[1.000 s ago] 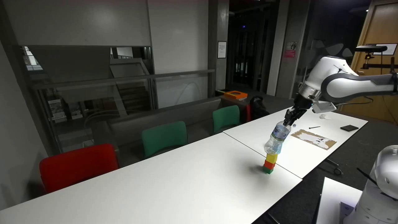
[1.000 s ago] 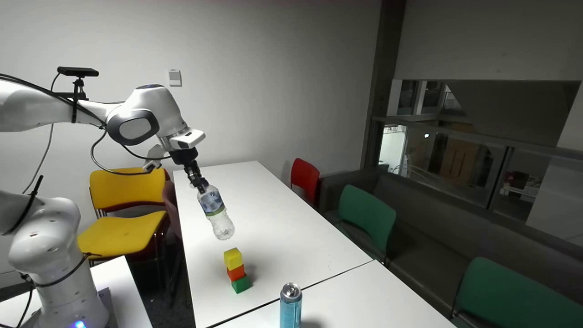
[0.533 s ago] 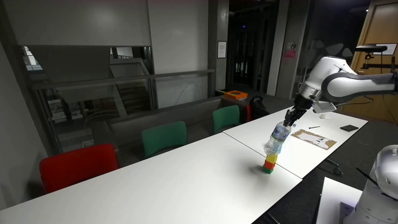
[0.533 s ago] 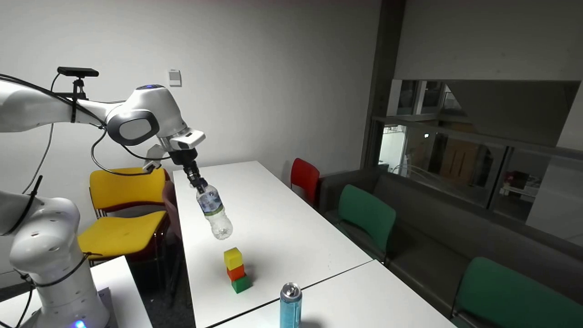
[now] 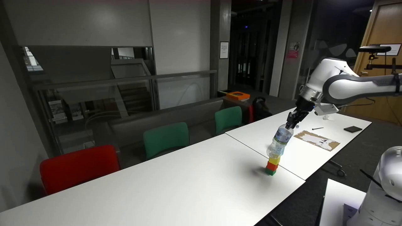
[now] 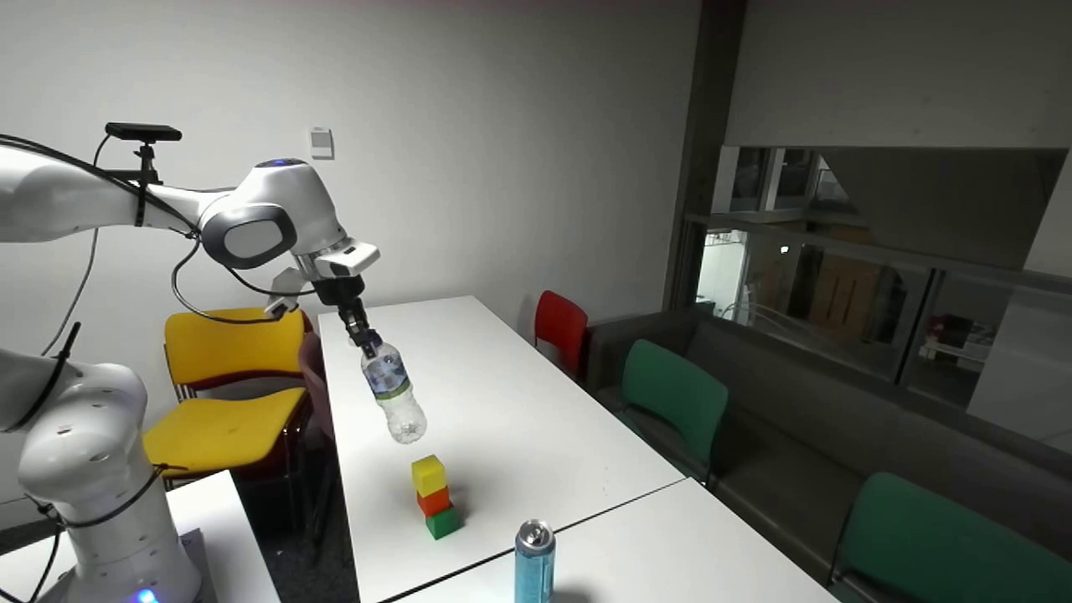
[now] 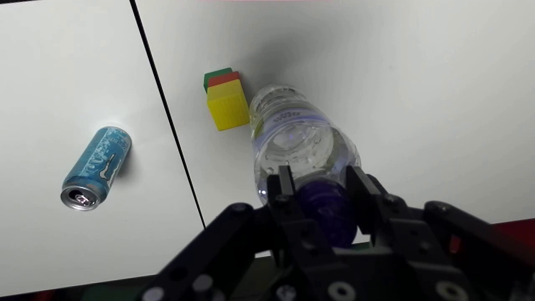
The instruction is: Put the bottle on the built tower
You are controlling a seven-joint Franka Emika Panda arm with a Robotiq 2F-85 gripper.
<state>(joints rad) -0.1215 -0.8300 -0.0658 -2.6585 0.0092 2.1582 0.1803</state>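
A clear plastic bottle with a blue and green label and a purple cap shows in both exterior views [image 5: 280,139] [image 6: 390,385]. My gripper [image 7: 321,184] is shut on its cap end, one finger on each side. The bottle hangs tilted, base lowest. The tower is a green, a red and a yellow block stacked on the white table [image 6: 536,402]; its yellow block [image 6: 429,475] is on top. In an exterior view the bottle's base is above and apart from the tower. In the wrist view the base lies just right of the yellow block [image 7: 228,106].
A blue can [image 6: 534,561] stands across the table seam; it also shows in the wrist view [image 7: 98,167]. A cardboard piece [image 5: 303,135] and a flat black item [image 5: 352,129] lie farther along. Green chairs [image 5: 166,138] and a red chair [image 5: 80,168] line the table.
The arm has lowered slightly. In an exterior view the bottle's base has shifted a little left and down. The tower has not moved, and the bottle is still held.
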